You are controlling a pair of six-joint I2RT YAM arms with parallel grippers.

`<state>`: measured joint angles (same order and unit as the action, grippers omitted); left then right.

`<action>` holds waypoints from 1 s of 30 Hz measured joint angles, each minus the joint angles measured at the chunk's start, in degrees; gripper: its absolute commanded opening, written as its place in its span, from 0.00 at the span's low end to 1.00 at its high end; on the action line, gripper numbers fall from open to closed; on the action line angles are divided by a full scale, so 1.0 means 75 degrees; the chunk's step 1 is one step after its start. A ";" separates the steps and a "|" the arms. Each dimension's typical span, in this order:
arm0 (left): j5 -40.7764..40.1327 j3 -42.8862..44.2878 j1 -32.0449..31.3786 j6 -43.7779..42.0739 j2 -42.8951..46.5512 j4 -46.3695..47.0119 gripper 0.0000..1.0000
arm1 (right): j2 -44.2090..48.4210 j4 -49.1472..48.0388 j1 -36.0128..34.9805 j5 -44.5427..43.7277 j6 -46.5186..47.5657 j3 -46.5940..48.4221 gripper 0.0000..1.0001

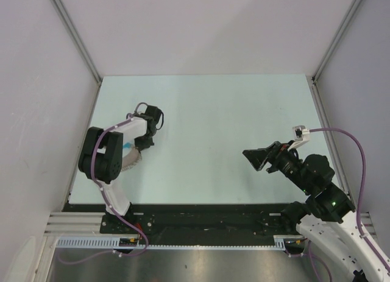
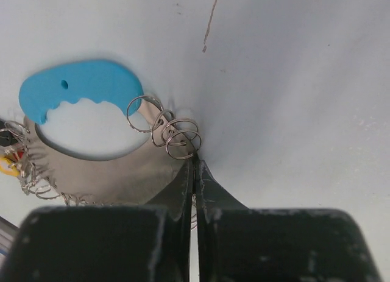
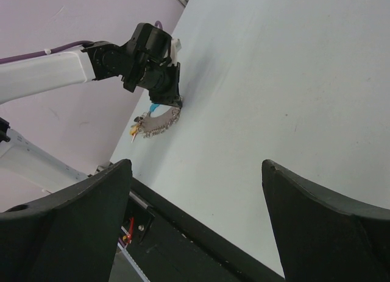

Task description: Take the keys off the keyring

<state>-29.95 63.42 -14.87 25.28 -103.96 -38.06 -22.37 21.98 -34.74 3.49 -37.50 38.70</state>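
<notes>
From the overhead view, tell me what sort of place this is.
Most likely a lab robot test cell: a pale table boxed in by plain white panels on aluminium frame posts, the left arm and right arm mounted at its near edge, purple cables running off them.

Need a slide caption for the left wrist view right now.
The left gripper, jaws closed, at a chain of small wire rings beside the blue handle on the pale table.
</notes>
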 measured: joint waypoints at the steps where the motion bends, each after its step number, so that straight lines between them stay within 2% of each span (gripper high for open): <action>1: 0.0020 -0.0003 -0.0003 0.0000 0.0003 0.0006 0.00 | 0.0000 0.0003 0.0000 0.0000 0.0003 -0.0003 0.91; 6: 0.0373 -0.0184 -0.0114 -0.0006 0.0248 0.0061 0.00 | -0.0026 0.0000 -0.0006 0.0000 0.0003 -0.0003 0.91; 10: 0.1049 -0.0286 -0.0391 -0.0006 0.0793 0.0073 0.00 | -0.0265 -0.0192 -0.0015 0.0006 -0.0003 -0.0061 0.90; 19: 0.2678 -0.0277 -0.1110 0.0009 0.1722 0.0443 0.01 | -0.1512 -0.1751 -0.0653 -0.0393 -0.0262 -0.0997 0.89; 25: 0.4016 -0.0256 -0.1556 0.0265 0.1772 0.0866 0.00 | -0.2783 -0.3821 -0.1355 -0.1297 -0.0286 -0.1740 0.85; 30: 0.4645 0.0029 -0.1565 0.0551 0.1830 0.1049 0.00 | -0.4252 -0.6548 -0.2372 -0.2463 -0.0023 -0.2838 0.85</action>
<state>4.89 63.64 -26.61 29.41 -90.24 -30.20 -54.26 -27.14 -52.53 -14.98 -37.67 17.41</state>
